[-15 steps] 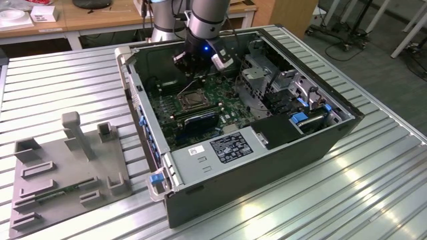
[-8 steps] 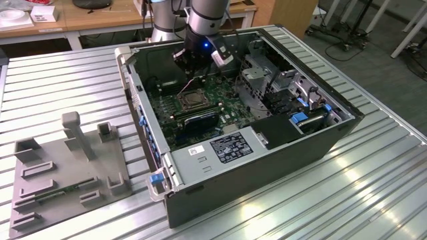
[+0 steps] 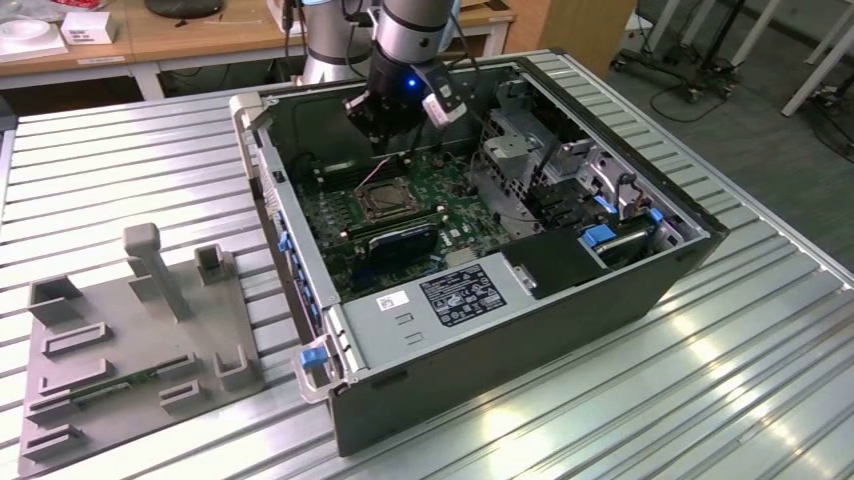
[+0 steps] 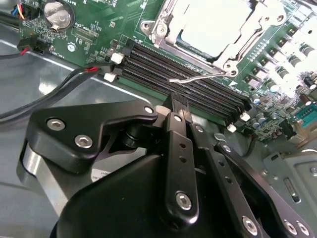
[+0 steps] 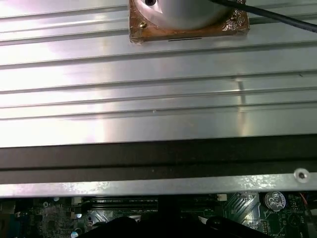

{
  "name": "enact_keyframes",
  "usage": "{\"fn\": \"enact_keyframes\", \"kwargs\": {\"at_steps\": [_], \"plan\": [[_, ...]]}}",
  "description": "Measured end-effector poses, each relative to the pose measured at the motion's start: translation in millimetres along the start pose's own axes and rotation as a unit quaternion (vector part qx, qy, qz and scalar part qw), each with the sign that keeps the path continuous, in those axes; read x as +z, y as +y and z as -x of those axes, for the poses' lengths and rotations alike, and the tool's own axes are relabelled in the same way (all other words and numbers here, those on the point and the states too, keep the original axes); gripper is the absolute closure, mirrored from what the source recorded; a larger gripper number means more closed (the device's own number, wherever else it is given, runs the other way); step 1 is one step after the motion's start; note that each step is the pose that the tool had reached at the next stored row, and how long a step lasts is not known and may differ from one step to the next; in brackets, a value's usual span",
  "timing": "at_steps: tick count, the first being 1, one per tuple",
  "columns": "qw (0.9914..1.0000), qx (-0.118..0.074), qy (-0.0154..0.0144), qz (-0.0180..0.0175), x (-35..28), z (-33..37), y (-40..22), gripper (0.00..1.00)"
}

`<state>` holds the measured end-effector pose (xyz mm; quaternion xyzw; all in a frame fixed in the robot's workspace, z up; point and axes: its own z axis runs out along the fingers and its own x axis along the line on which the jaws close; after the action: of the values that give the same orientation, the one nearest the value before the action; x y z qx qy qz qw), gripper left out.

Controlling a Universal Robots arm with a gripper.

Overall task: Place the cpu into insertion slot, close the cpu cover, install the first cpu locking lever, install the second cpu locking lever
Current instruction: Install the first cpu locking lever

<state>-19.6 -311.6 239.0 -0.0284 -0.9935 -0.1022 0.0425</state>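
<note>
In the exterior view my gripper (image 3: 391,152) hangs inside the open computer case, just above and behind the insertion slot (image 3: 380,200) on the green board. In the second wrist view the cpu (image 4: 210,25) lies in the slot, its pale metal top showing through the window of the cpu cover (image 4: 190,51), which lies flat over it. A thin wire locking lever (image 4: 195,77) sticks out from the socket's edge over the black memory slots, toward my fingertips. The gripper (image 4: 179,105) is shut with nothing in it, a short way from the lever's free end.
The computer case (image 3: 534,300) lies on its side on a ribbed metal table (image 3: 694,400). A drive cage (image 3: 534,150) and cables crowd the exterior view's right of the socket. A grey fixture plate (image 3: 134,340) sits at the exterior view's left. A coin battery (image 4: 58,14) and wires lie near the memory slots (image 4: 188,87).
</note>
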Motion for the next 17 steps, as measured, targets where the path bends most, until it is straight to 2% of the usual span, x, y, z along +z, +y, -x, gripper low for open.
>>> {"fn": "enact_keyframes", "kwargs": {"at_steps": [4, 9, 13, 17], "plan": [[1.0, 0.0, -0.0008, -0.0001, -0.6, -2.8, -3.9, 0.89], [1.0, 0.0, -0.0011, -0.0001, -1.6, -5.3, -13.6, 0.89], [1.0, 0.0, -0.001, 0.0006, 4.7, -9.3, -16.3, 0.89], [1.0, 0.0, -0.001, 0.0003, 5.2, -9.4, -16.4, 0.89]]}}
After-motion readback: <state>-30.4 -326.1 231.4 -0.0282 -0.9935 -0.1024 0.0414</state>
